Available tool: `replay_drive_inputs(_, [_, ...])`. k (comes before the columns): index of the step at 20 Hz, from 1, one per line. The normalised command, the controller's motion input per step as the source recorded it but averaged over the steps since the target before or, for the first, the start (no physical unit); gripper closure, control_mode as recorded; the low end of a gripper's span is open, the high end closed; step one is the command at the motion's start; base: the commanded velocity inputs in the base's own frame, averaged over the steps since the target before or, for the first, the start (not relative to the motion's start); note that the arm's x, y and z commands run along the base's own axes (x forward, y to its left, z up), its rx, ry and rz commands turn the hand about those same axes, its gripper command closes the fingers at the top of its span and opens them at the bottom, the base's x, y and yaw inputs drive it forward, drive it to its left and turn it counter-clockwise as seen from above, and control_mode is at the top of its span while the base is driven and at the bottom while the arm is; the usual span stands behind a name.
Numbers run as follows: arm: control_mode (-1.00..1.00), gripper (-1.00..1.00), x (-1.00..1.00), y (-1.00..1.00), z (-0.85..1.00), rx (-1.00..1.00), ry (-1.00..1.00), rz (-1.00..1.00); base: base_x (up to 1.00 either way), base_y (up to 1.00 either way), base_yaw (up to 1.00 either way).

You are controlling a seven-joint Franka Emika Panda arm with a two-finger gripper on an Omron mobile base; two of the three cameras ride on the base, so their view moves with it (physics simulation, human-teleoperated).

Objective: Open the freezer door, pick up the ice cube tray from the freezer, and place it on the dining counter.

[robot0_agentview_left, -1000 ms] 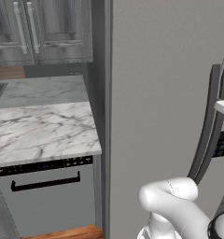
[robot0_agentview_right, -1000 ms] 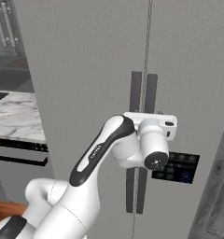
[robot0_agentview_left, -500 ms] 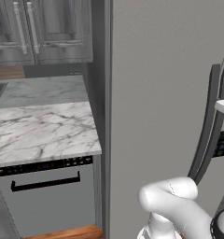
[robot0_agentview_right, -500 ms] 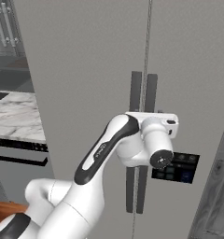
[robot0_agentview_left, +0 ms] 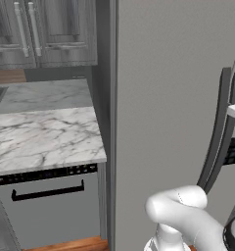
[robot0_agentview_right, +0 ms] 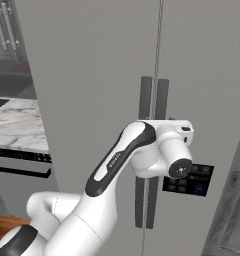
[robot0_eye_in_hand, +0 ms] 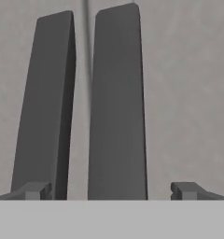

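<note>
The freezer door (robot0_agentview_right: 92, 100) is the grey right panel, and it stands shut. Its dark bar handle (robot0_agentview_right: 145, 150) runs beside the seam, next to the matching handle (robot0_agentview_right: 161, 105) of the left door. My gripper (robot0_eye_in_hand: 111, 191) is open, close in front of both bars. The wider bar (robot0_eye_in_hand: 116, 102) lies between my fingertips (robot0_eye_in_hand: 38, 190), and the narrower bar (robot0_eye_in_hand: 44, 107) rises by the left one. I cannot tell which bar belongs to which door in the hand view. The ice cube tray is hidden and the dining counter is out of view.
The right door carries a dark button panel (robot0_agentview_right: 187, 179). Left of the fridge is a small marble top (robot0_agentview_left: 41, 132) over a grey appliance front with a black handle (robot0_agentview_left: 48, 191). Grey wall cabinets (robot0_agentview_left: 41, 29) hang above it.
My wrist has shifted slightly to the right in front of the handles. The doors have not moved.
</note>
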Motion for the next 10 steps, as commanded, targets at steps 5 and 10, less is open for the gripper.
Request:
replay_drive_inputs(5, [-1.00, -1.00, 0.20, -0.19, 0.00, 0.02, 0.00, 0.05, 0.00, 0.00, 0.00])
replay_drive_inputs(10, [-1.00, -1.00, 0.20, -0.08, 0.00, 0.00, 0.00, 0.05, 0.00, 0.00, 0.00])
